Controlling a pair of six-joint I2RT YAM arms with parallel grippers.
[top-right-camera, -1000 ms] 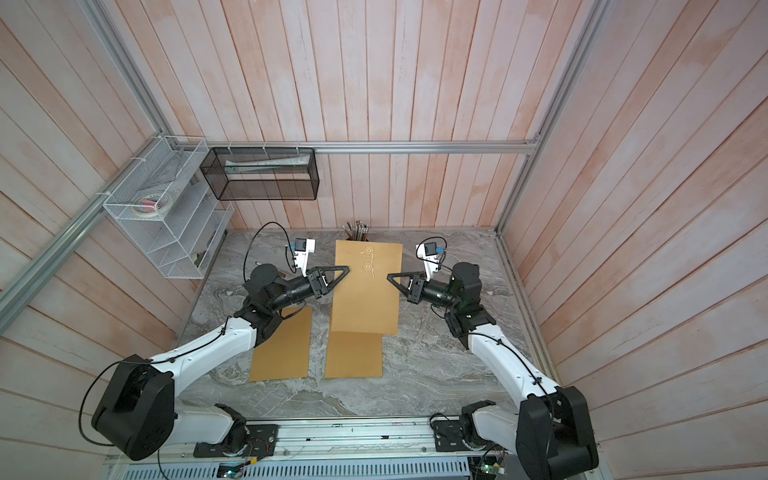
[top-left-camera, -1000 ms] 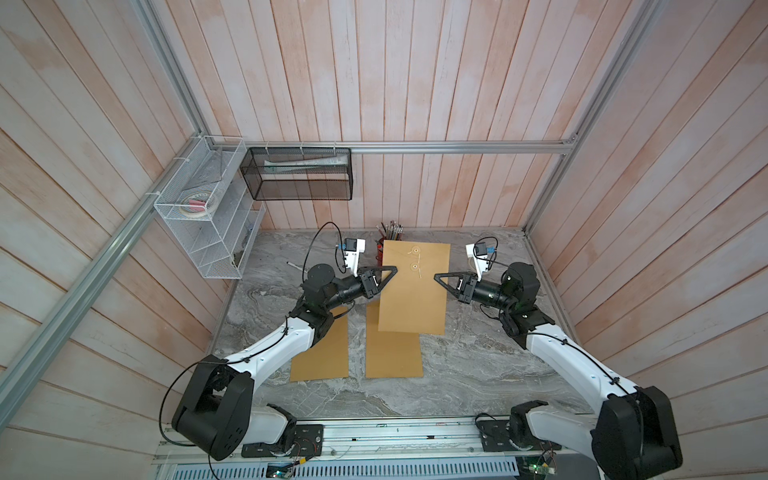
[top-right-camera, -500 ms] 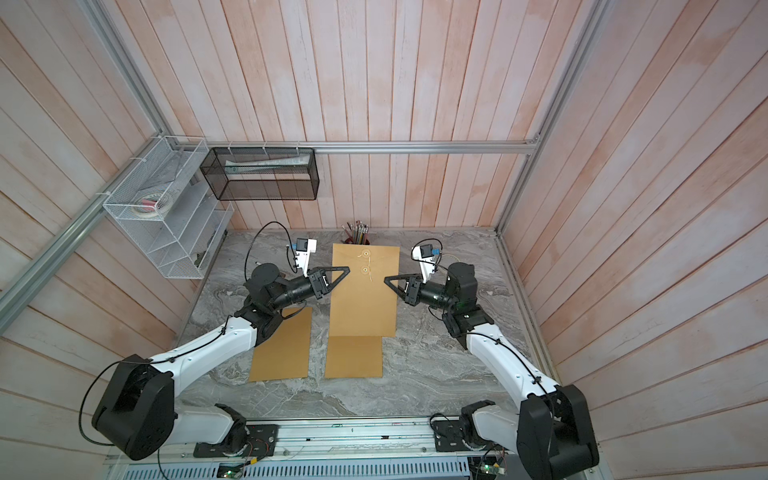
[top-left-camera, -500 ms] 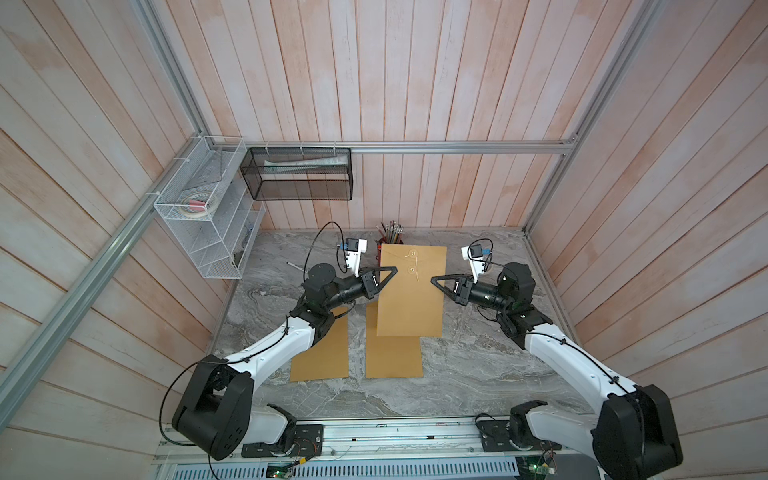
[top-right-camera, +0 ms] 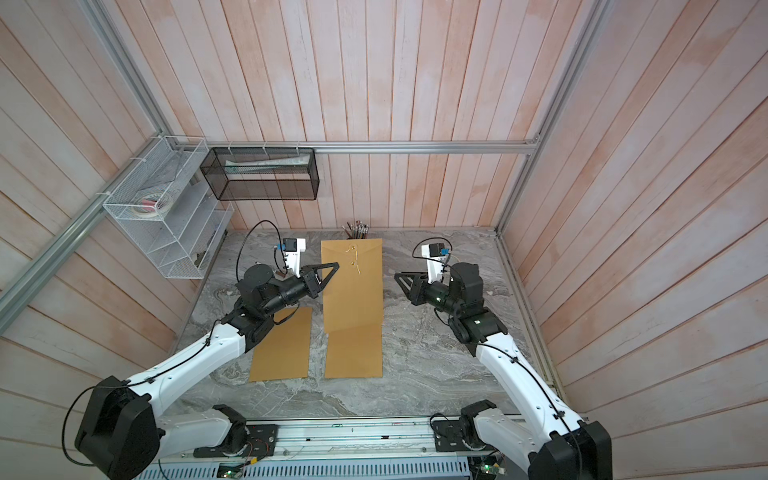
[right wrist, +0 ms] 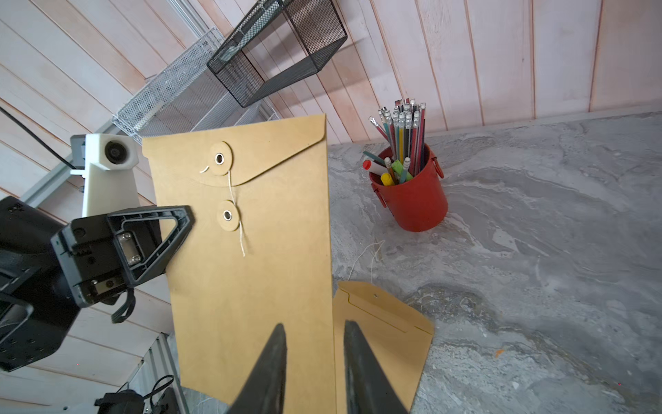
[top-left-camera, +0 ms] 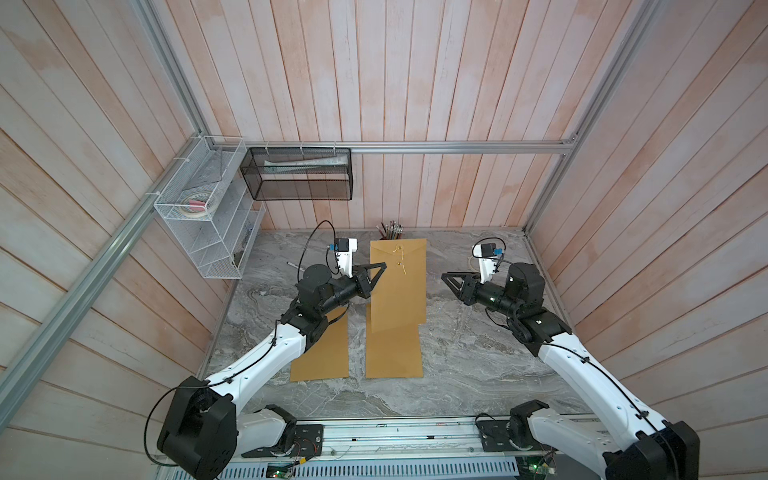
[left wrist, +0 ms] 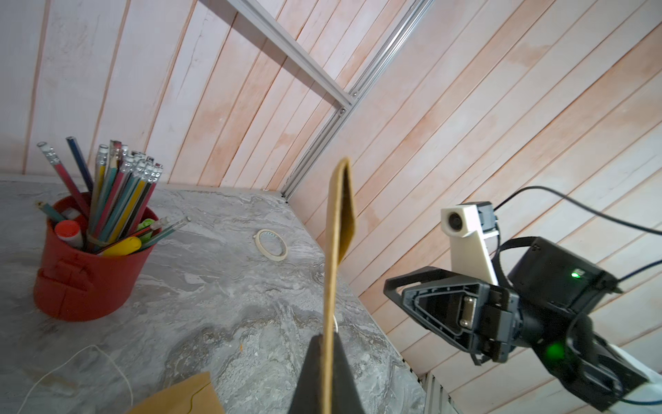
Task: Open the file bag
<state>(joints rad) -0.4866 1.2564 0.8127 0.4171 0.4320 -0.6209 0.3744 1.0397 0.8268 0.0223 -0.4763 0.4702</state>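
While viewed edge-on from left wrist: file bag (left wrist: 335,233), pinched in closed left claw (left wrist: 326,338), faces hidden. Right claw (right wrist: 314,324) parted, empty. 1 bench envelope (top-left-camera: 395,353) partly covered.

We log both arms rising from their bases at the near rail and leaning inward, wrists held level and facing each other.

Left arm (top-left-camera: 266,357): the left gripper (top-left-camera: 384,264) points across at its partner, jaws pinched tight on the side edge of the file bag (top-left-camera: 397,291).

Right arm (top-left-camera: 582,365): the right gripper (top-left-camera: 443,275) has its jaws slightly parted with nothing between them. The tips sit just beside the bag, not touching it.
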